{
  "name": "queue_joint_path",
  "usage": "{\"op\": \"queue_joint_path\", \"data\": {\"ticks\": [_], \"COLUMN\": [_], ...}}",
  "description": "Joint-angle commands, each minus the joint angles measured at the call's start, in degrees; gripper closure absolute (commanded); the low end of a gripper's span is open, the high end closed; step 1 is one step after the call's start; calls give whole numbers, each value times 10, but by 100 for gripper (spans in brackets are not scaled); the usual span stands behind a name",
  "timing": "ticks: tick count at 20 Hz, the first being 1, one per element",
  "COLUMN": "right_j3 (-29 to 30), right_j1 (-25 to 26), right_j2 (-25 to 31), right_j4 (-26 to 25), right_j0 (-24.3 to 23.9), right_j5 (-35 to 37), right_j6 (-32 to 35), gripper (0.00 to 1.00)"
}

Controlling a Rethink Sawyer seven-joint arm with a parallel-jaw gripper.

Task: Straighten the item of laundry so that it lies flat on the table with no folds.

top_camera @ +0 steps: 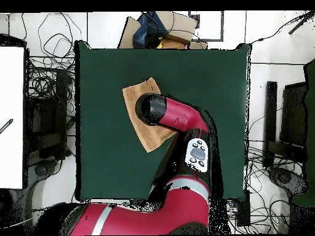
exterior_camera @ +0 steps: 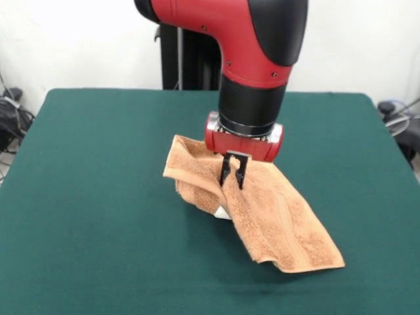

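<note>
Because the towel (exterior_camera: 262,207) is soft, light terry that drapes from any hold, the gripper (exterior_camera: 233,172), its fingers apparently pinched on a raised fold at frame centre above the table (exterior_camera: 98,197), would better grasp an outer corner.

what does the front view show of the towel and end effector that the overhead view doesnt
Only the front view shows the end effector, its black fingers close together and pinching the towel, which rises in folds at the grasp with a small white patch beneath. Only the overhead view shows the whole table outline, with the arm covering the grasp. Both show the tan towel near the table's middle, not yet flat.
</note>
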Motion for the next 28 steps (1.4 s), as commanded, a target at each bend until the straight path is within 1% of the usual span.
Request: {"op": "queue_joint_path", "data": {"ticks": [1, 7, 14, 23, 28], "right_j3": [33, 33, 66, 109, 105], "right_j1": [-25, -38, -59, -87, -91], "right_j2": [-5, -26, -34, -33, -43], "right_j4": [13, 24, 32, 42, 41], "right_j0": [26, 44, 56, 59, 69], "right_j5": [36, 51, 29, 15, 40], "right_j6": [147, 166, 177, 167, 166], "gripper": [100, 100, 100, 100, 100]}}
